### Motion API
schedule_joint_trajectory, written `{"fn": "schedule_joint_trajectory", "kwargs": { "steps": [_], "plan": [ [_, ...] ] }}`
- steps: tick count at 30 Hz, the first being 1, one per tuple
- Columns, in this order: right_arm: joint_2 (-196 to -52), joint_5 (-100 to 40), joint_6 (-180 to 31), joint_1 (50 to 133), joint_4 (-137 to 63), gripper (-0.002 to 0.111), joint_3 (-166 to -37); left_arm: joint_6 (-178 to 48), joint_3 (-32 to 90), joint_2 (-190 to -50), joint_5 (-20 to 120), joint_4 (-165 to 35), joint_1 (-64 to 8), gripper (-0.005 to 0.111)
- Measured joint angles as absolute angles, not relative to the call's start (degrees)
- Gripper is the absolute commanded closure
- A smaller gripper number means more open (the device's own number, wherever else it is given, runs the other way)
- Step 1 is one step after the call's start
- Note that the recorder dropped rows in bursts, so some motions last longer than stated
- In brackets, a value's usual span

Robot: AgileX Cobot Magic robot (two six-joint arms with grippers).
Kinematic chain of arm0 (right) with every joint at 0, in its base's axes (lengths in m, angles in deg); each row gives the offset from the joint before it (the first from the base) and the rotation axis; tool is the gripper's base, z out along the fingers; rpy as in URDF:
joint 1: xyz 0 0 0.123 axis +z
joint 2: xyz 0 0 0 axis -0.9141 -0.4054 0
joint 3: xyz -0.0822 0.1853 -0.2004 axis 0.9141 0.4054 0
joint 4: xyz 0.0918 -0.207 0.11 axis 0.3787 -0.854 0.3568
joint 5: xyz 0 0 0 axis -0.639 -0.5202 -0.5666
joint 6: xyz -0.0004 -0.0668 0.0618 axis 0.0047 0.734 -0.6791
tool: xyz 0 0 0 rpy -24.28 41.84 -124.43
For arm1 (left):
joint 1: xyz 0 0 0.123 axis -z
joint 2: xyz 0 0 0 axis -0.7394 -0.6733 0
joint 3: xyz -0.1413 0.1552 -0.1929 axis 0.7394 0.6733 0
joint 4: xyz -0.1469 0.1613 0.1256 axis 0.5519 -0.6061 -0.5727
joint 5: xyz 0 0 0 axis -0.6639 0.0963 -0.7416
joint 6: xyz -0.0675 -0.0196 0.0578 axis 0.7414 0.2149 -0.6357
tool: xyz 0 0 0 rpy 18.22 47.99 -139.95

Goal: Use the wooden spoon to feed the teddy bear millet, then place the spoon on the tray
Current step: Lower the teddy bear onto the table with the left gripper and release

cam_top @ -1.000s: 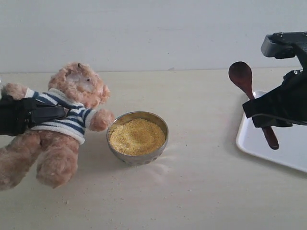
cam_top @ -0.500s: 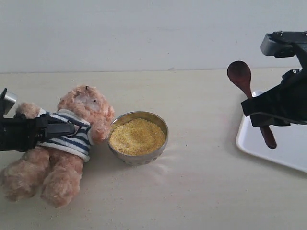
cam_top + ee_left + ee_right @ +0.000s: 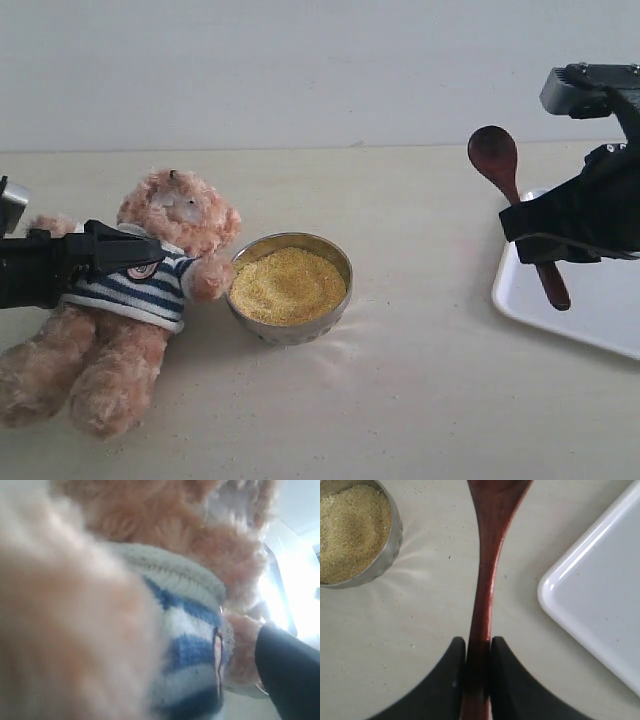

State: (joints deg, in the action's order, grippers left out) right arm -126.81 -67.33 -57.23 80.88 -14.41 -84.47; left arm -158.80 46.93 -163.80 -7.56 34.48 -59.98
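Clamping the dark reddish-brown wooden spoon (image 3: 497, 160) low on its handle, right gripper (image 3: 477, 644) is holding it, likely stiff and light, above the white tray (image 3: 600, 310), left edge; left gripper (image 3: 140, 255), at the plush teddy bear (image 3: 180, 205), spread wide.

a pale cream table (image 3: 420, 400) with a faint wood grain spreads beneath and all around the right pincer (image 3: 532, 238), its matte top dotted with tiny dark specks. well behind the pincer a plain greyish-white wall (image 3: 300, 70) rises from the table's far edge along one straight line. the light is soft and even, and shadows on the table are faint and blurred.
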Motion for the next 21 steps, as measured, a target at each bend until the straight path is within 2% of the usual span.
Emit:
{"fn": "schedule_joint_trajectory", "kwargs": {
  "steps": [14, 17, 21],
  "plan": [
    [-126.81, -67.67, -56.97, 80.88, -14.19, 0.109, -84.47, -156.96, 46.93, -163.80, -8.71, 31.94, -67.85, 0.007],
    [-126.81, -67.79, -56.87, 80.88, -14.09, 0.109, -84.47, -155.21, 46.93, -163.80, -8.75, 31.63, -69.06, 0.018],
    [-126.81, -67.79, -56.83, 80.88, -13.89, 0.109, -84.47, -152.69, 46.93, -163.46, -8.86, 31.48, -70.50, 0.050]
  ]
}}
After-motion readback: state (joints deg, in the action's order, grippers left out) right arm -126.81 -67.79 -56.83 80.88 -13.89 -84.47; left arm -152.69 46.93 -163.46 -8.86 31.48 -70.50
